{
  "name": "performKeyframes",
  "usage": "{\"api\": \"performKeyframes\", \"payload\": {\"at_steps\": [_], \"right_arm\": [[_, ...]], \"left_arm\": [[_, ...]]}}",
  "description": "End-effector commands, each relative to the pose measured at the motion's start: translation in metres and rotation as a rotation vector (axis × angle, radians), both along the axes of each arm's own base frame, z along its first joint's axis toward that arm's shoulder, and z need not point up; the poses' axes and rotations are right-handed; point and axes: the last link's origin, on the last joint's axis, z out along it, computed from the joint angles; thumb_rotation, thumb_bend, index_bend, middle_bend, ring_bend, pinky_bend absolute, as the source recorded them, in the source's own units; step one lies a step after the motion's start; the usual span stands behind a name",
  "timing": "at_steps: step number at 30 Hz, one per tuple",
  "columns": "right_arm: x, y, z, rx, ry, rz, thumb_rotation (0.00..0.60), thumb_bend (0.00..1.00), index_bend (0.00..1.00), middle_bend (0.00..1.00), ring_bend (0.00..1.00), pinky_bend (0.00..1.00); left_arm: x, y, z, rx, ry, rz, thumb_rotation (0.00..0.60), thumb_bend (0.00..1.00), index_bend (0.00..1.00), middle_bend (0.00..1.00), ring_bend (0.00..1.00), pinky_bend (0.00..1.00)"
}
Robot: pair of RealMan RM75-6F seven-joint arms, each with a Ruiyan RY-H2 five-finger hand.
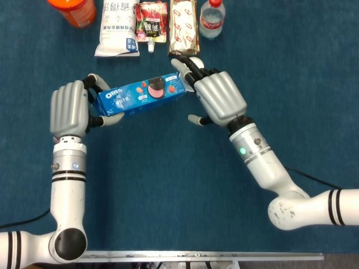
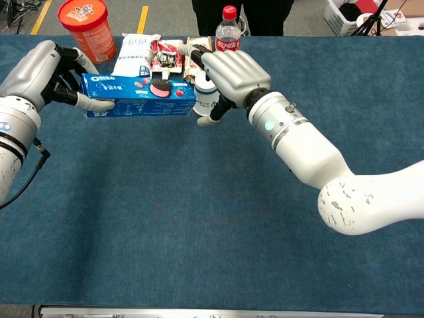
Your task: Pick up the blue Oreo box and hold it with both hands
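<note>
The blue Oreo box (image 1: 141, 95) hangs tilted above the blue table, its right end higher in the head view. My left hand (image 1: 69, 109) grips its left end, fingers over the far side and thumb on the near side; the chest view shows the same grip on the box (image 2: 138, 97) by the left hand (image 2: 41, 71). My right hand (image 1: 217, 96) is at the box's right end with its fingers stretched out past the corner. Its thumb hangs apart below the box. In the chest view the right hand (image 2: 230, 71) looks open, at most brushing the box end.
A small white paper cup (image 2: 204, 101) stands just behind the box's right end, under my right hand. Along the far edge are an orange canister (image 1: 73, 10), a white pouch (image 1: 118, 29), a red sachet (image 1: 151, 21), a beige packet (image 1: 184, 28) and a cola bottle (image 1: 212, 18).
</note>
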Motion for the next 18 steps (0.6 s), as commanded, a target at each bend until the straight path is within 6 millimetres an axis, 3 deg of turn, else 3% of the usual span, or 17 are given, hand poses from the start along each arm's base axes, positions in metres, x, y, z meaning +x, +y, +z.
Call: {"api": "performKeyframes", "payload": {"at_steps": [1, 18], "right_arm": [[-0.001, 0.003, 0.005, -0.004, -0.014, 0.006, 0.6, 0.0, 0.07, 0.1, 0.33, 0.4], [-0.036, 0.048, 0.071, -0.076, -0.035, 0.094, 0.6, 0.0, 0.07, 0.13, 0.33, 0.4]], "left_arm": [[-0.001, -0.001, 0.001, 0.002, -0.001, 0.002, 0.6, 0.08, 0.86, 0.9, 0.72, 0.53], [0.004, -0.001, 0.001, -0.002, 0.001, -0.01, 0.6, 0.08, 0.86, 0.9, 0.72, 0.53]]}}
